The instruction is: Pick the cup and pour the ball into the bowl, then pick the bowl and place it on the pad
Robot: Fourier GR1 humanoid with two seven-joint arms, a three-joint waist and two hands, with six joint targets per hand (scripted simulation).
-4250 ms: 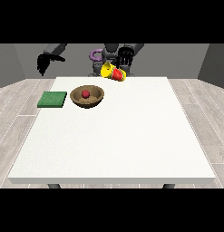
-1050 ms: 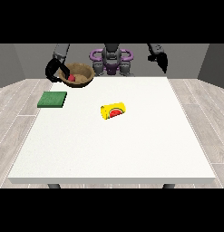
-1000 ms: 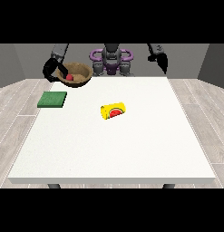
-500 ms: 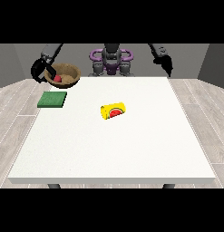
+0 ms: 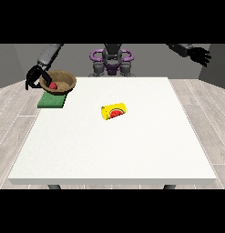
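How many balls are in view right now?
1. The red ball lies inside the brown bowl, held above the green pad. The tipped yellow cup could hide another.

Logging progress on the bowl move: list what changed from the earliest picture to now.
The brown wooden bowl with the red ball left the table; the hand at the view's left now holds it over the green square pad. The yellow cup went from the other hand to lying on the white table. The pad stayed put.
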